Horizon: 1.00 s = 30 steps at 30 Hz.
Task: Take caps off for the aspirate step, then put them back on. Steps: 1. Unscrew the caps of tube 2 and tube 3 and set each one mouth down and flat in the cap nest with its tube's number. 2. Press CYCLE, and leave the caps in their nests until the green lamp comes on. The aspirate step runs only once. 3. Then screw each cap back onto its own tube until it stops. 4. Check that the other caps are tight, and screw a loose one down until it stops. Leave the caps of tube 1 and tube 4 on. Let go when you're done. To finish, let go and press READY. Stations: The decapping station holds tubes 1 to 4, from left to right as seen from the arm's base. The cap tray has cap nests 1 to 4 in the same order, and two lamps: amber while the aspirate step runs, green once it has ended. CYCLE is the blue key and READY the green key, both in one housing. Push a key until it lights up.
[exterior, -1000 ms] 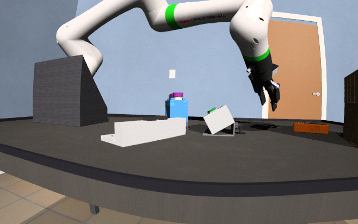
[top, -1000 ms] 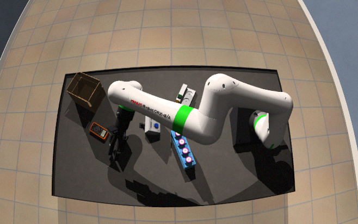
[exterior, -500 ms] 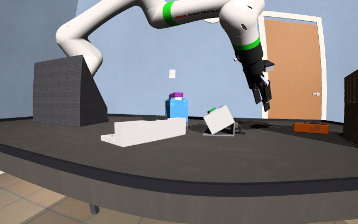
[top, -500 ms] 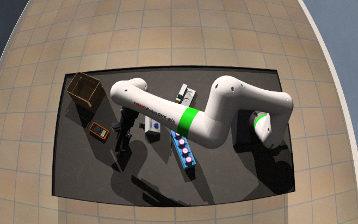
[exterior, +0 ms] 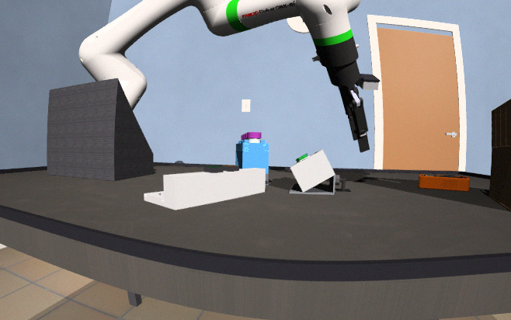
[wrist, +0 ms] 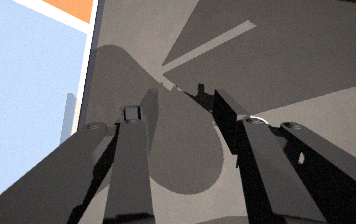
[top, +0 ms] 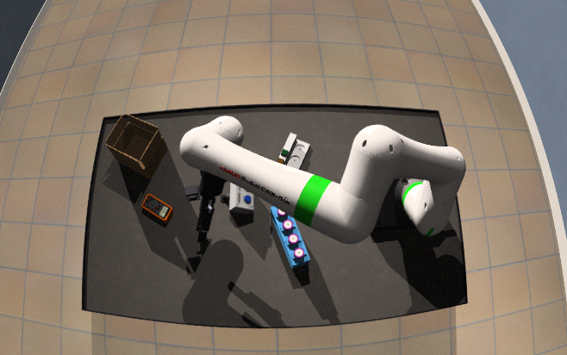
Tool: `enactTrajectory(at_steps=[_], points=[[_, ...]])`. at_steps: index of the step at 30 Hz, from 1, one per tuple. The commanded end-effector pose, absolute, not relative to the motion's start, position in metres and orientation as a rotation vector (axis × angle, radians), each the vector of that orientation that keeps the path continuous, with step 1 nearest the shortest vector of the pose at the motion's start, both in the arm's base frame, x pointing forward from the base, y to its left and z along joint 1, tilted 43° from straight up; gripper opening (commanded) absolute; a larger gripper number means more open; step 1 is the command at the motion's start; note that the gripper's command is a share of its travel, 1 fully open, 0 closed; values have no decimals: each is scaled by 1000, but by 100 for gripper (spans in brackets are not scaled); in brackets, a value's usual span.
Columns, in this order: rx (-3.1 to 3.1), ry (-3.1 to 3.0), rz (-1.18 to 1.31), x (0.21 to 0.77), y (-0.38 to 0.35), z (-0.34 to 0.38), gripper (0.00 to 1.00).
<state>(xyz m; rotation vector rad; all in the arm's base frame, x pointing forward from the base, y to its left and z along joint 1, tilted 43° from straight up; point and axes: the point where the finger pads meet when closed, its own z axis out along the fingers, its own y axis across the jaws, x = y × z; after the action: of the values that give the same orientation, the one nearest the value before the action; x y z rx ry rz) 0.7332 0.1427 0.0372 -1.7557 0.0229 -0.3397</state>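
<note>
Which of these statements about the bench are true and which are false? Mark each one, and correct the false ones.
1. All four tubes in the blue decapping station carry purple caps. True.
2. The gripper is clamped on a cap. False: its fingers stand partly closed in the air with nothing between them.
3. The gripper hangs directly above the tubes. False: it hangs off to one side, nearer the orange multimeter.
4. A brown cardboard box stands open in a corner of the table. True.
</note>
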Motion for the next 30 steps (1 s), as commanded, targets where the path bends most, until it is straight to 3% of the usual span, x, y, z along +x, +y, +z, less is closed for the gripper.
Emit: enactTrajectory(at_steps=[1,30], points=[[-1776,56,-299,726,129,44,41],[-1949,476,111,629,80,23,41]])
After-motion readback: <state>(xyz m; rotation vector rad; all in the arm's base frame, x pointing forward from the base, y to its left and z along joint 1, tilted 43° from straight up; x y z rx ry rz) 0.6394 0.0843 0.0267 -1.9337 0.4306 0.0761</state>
